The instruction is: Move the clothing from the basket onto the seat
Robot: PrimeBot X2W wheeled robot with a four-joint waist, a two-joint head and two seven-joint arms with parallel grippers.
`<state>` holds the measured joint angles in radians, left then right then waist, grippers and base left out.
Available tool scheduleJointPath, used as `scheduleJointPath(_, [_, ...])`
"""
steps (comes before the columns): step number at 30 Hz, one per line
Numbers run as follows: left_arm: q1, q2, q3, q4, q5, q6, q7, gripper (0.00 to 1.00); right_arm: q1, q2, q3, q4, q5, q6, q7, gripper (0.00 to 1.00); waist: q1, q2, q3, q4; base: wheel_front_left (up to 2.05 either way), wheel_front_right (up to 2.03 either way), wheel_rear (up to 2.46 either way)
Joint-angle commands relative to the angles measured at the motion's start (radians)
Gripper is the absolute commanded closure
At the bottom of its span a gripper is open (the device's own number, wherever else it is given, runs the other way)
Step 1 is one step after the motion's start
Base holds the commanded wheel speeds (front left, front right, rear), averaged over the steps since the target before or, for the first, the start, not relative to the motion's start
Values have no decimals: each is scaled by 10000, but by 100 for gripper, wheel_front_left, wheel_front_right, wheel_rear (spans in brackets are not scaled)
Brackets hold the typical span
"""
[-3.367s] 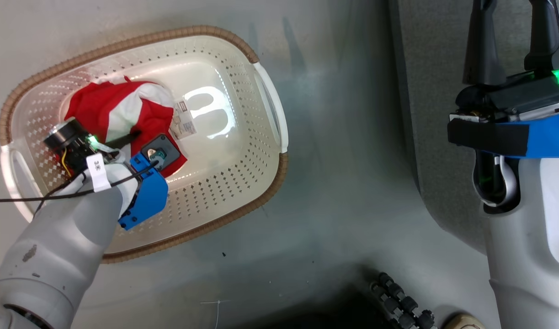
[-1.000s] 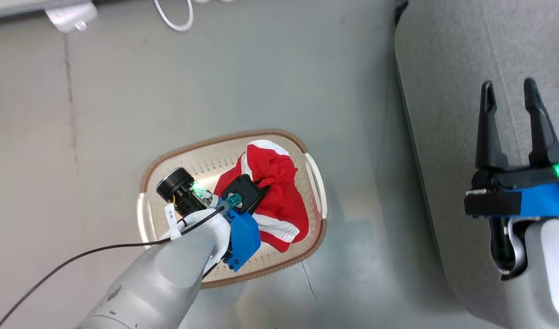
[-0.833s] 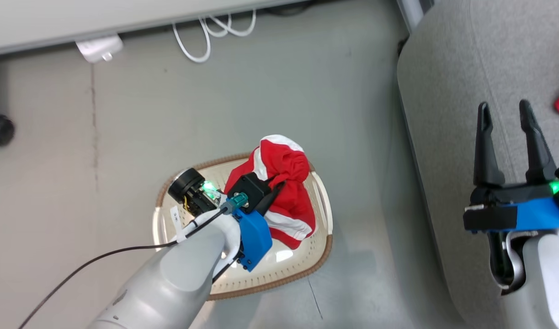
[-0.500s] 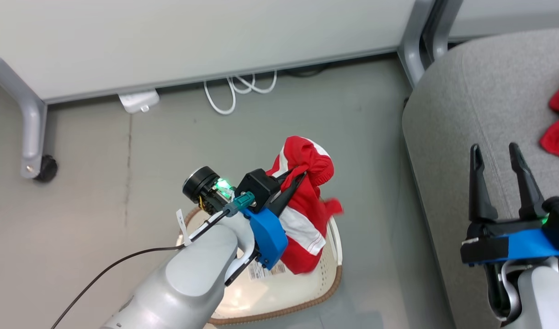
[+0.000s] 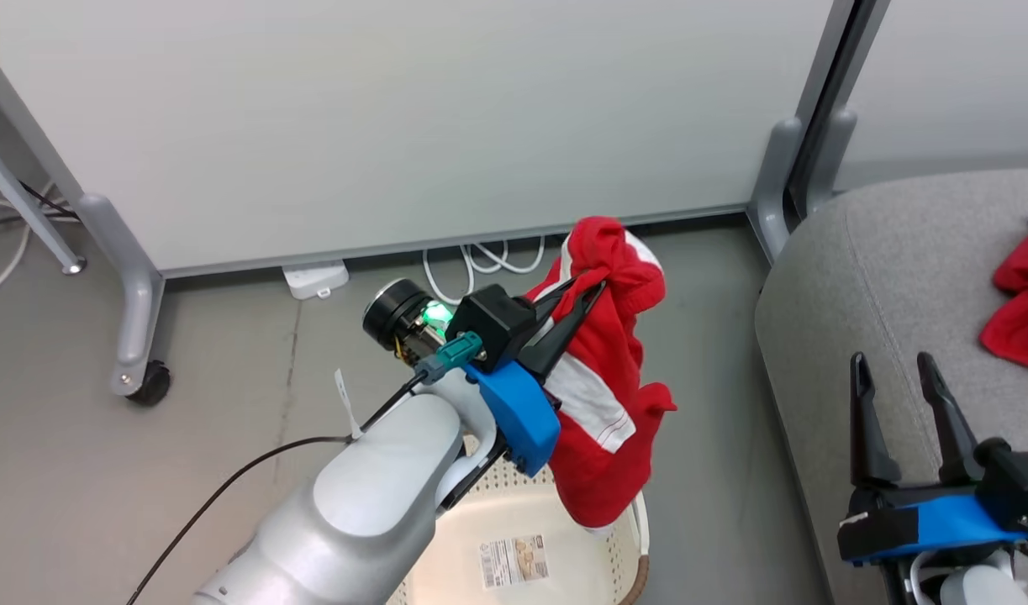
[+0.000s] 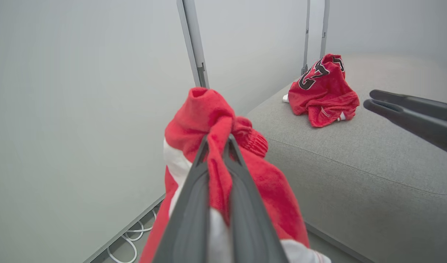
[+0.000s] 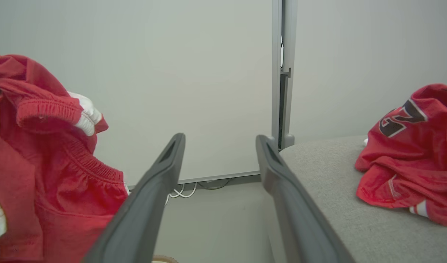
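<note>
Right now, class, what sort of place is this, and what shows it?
Likely an office or lab staged as a home: wheeled partition panels, white cables on the floor, and a grey upholstered seat by a laundry basket.

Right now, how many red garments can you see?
2. The striped garment hangs from the shut left end effector above the basket; the lettered jersey lies on the seat. Part of the basket is out of view, so more could be hidden.

The left gripper [image 5: 589, 286] rose out of the basket [image 5: 514, 487] with the striped garment [image 5: 606, 454] in its grip, so the cloth that had lain bunched beneath it hung loose below it
</note>
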<state>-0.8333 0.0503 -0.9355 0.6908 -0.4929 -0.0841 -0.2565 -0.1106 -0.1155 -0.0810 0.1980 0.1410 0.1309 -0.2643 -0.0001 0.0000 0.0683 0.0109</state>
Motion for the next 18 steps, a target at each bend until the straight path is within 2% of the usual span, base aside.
scheduleJointPath(1, [-91, 13, 32, -74, -46, 30, 15, 100, 168, 49, -18, 12, -67, -3, 0, 0, 1, 0, -149, 76, 0, 0, 0])
scheduleJointPath(9, [-266, 12, -151, -667, -326, 142, 309, 100, 537, 226, 21, 6, -101, -3, 0, 0, 1, 0, -595, 214, 0, 0, 0])
scheduleJointPath(18, [-269, 13, -263, -993, -427, 284, 433, 100, 617, 190, 218, -20, -133, -3, 0, 0, 1, 0, -619, 301, 0, 0, 0])
